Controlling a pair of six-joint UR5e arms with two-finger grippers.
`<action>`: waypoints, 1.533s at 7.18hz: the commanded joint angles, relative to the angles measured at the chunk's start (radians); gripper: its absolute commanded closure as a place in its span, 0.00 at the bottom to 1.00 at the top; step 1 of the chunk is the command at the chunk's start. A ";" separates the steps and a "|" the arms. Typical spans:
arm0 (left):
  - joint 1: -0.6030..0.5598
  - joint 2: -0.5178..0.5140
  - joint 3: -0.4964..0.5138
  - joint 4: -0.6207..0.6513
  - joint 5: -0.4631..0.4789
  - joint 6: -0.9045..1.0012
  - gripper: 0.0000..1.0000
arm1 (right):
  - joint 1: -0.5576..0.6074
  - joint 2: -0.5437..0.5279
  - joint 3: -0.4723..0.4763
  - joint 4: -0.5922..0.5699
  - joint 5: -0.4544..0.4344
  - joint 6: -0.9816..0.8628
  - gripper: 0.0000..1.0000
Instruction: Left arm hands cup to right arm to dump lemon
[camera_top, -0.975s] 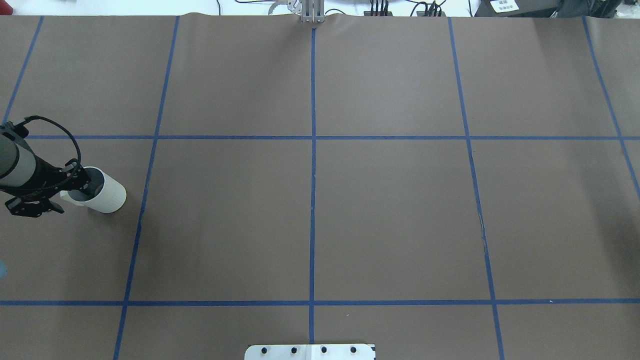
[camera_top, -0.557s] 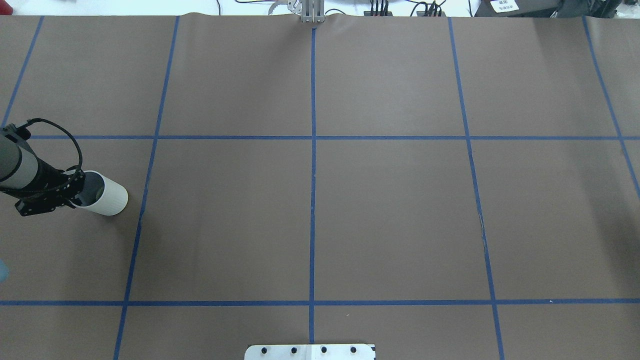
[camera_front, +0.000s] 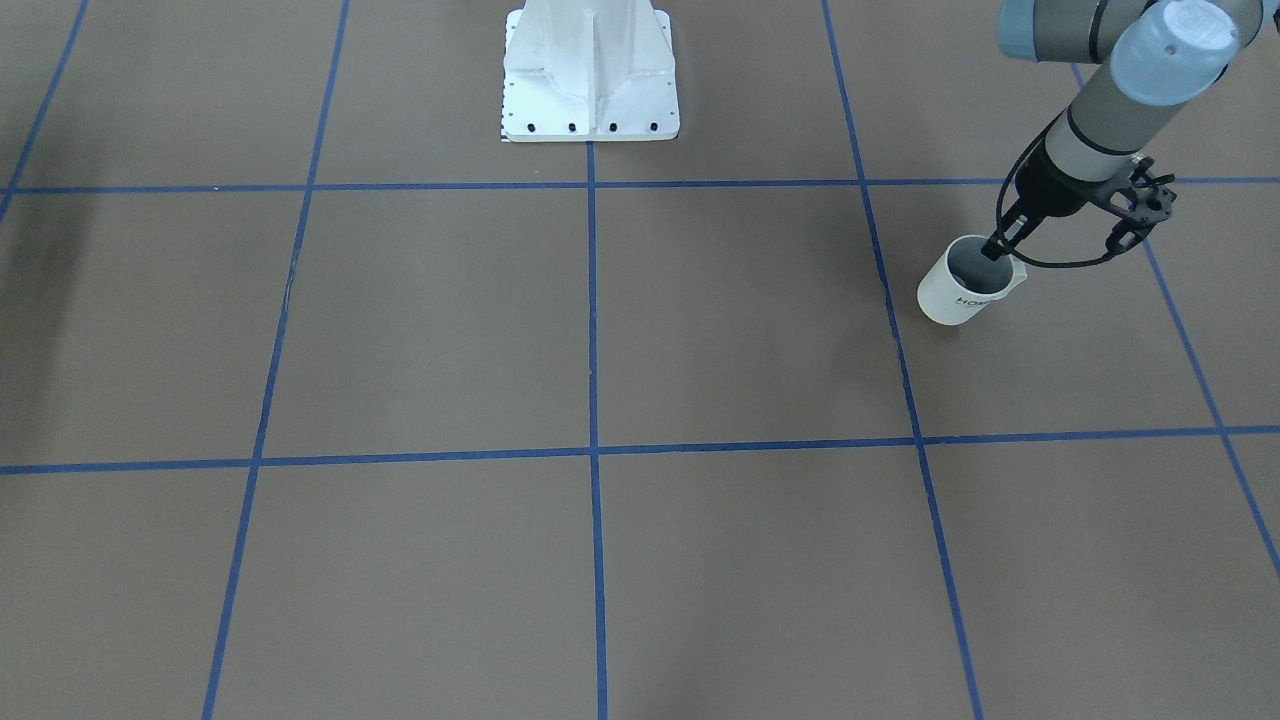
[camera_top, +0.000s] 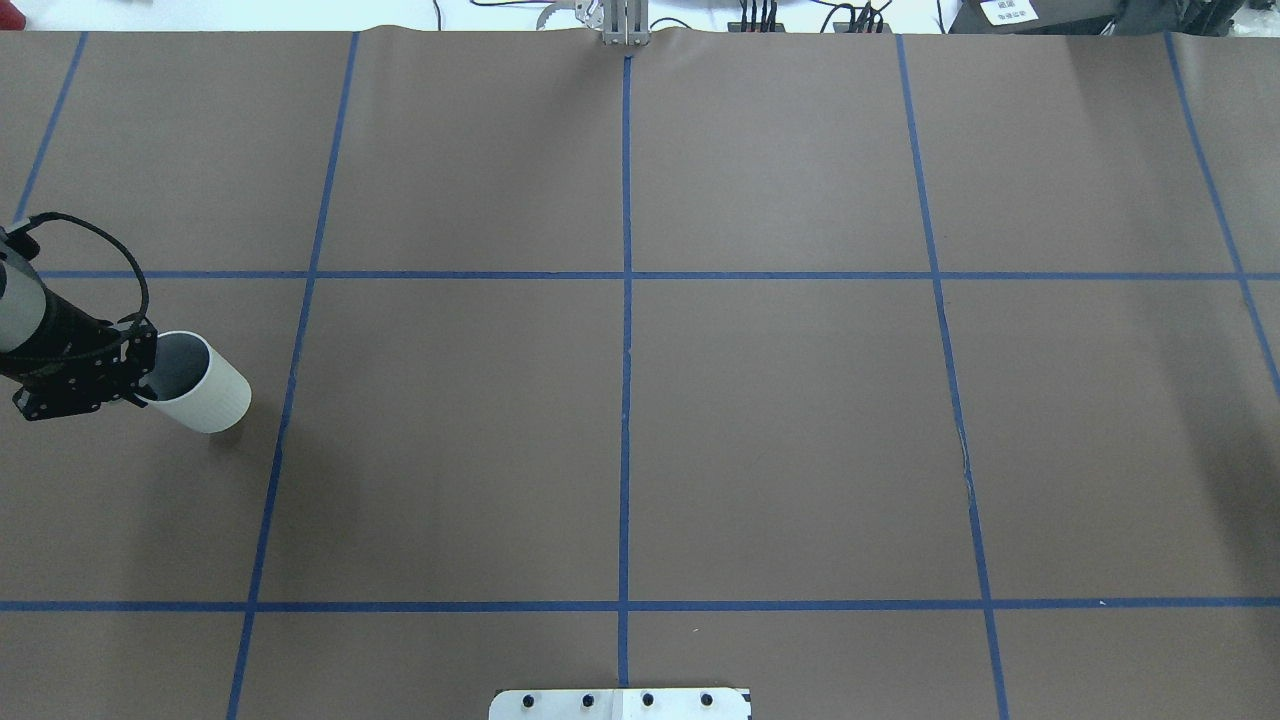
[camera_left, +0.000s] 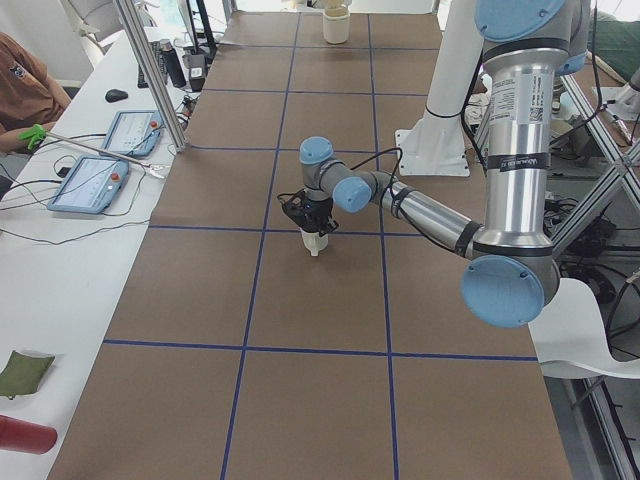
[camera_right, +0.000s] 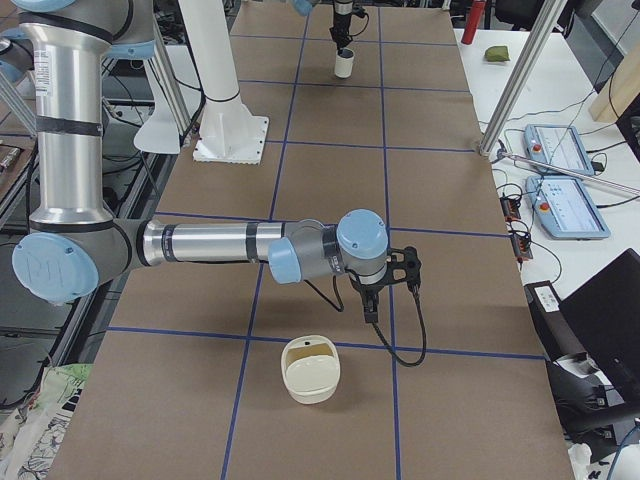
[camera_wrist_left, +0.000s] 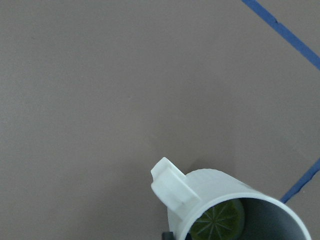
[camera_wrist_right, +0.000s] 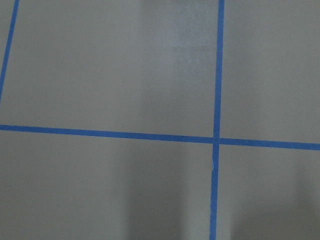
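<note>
At table (camera_top: 700, 450) left edge, left fingers (camera_front: 994, 248) pinch HOME mug (camera_top: 205, 390) rim, lemon slice (camera_wrist_left: 217, 220) inside; over last second wrist (camera_top: 70, 360) pulled back, mug carried along: pickup looks done, handover pending; right fingers (camera_right: 369, 310): empty, cannot tell whether open or closed

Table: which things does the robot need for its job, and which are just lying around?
Needed: cup; lemon inside it; left gripper holding the cup's rim; right gripper.
Lying around: cream tub, tablets, green cloth, red tube.
</note>
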 joint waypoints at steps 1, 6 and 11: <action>-0.062 -0.096 0.001 0.123 -0.011 0.064 1.00 | -0.027 0.051 0.032 -0.003 -0.011 0.006 0.00; -0.093 -0.415 0.133 0.284 -0.012 0.052 1.00 | -0.154 0.207 0.024 0.159 -0.060 0.061 0.04; -0.092 -0.665 0.268 0.299 -0.012 0.442 1.00 | -0.464 0.401 0.024 0.425 -0.308 0.340 0.06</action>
